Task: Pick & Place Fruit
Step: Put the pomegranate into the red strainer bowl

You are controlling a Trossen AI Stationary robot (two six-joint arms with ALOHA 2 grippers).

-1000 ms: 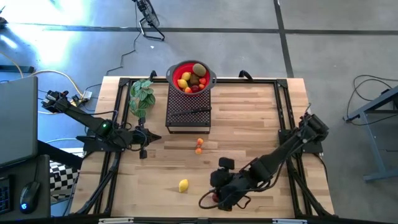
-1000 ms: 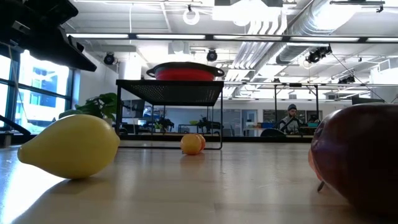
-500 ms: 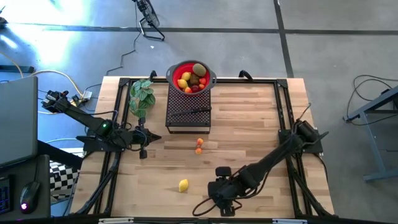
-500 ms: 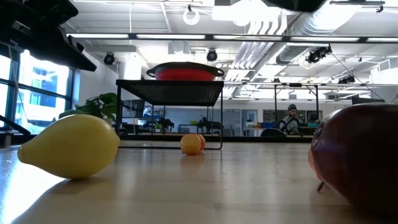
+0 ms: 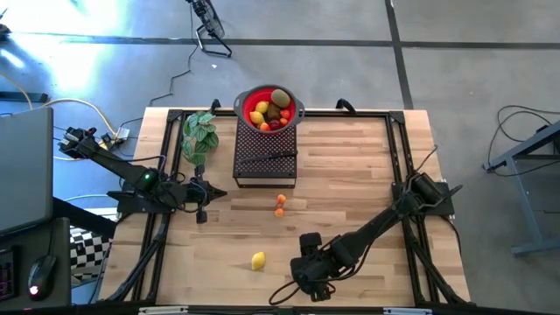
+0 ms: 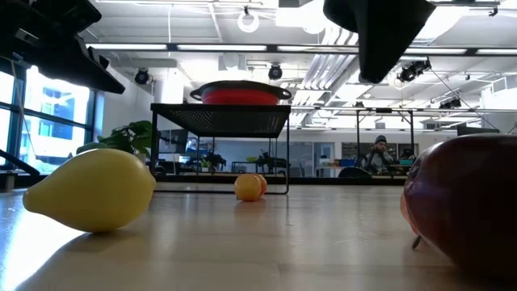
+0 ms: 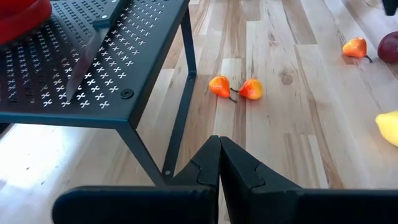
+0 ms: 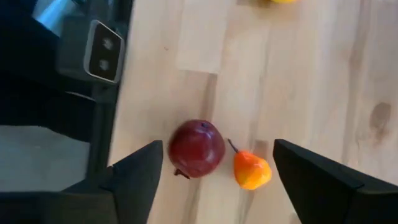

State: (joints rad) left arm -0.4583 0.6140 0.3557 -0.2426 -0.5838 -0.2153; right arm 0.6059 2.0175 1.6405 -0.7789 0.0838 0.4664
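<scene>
1. The right gripper (image 8: 214, 171) hangs over the near table edge with its jaws spread wide and nothing between them. Directly below lie a dark red fruit (image 8: 197, 149) and a small orange fruit (image 8: 252, 170), just beside each other.
2. The left gripper (image 7: 219, 163) is fully closed and empty, parked beside the black rack (image 7: 93, 68) on the table's left side.
3. Step in hand, as judged: descend on the red fruit. Centre the jaws on it alone, since the orange fruit sits close enough to be nudged or caught.
4. Lower until the fingers straddle the fruit's widest part, then close gently; a round fruit may roll.
5. Remaining fruit: a lemon (image 5: 258, 260) near the front, two orange fruits (image 5: 280, 205) mid-table. The red bowl (image 5: 248, 98) on the rack already holds several.
6. In the high view the right arm hides the red fruit. The low view crops it at the frame edge.
</scene>
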